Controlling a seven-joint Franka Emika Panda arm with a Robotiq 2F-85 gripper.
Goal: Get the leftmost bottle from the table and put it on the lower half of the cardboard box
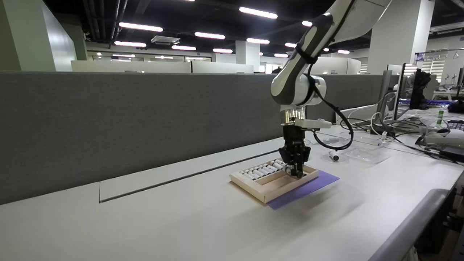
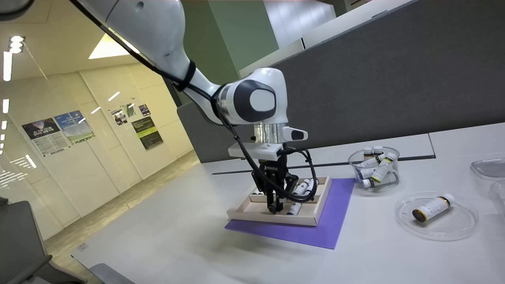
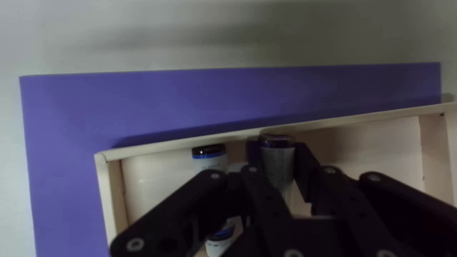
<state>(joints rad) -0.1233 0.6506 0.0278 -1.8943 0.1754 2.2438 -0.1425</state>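
Note:
My gripper [image 1: 296,173] points down over the lower half of the cardboard box [image 2: 272,218], which also shows in an exterior view [image 1: 250,186] and the wrist view [image 3: 167,145]. It is shut on a white-labelled bottle with a dark end [image 3: 279,160], one finger on each side. The bottle lies sideways, its dark end close to the box's front wall. I cannot tell whether it touches the box floor. Another bottle with a blue band [image 3: 210,160] lies beside it in the same half. The table [image 1: 163,224] is pale grey-white.
The upper half holds a row of several bottles [image 1: 259,172]. A purple sheet [image 2: 342,205] lies under the box. A clear dish [image 2: 406,227] with a bottle [image 2: 432,209] and a clear bowl [image 2: 355,177] of several bottles stand beside it. A grey partition [image 1: 145,123] rises behind.

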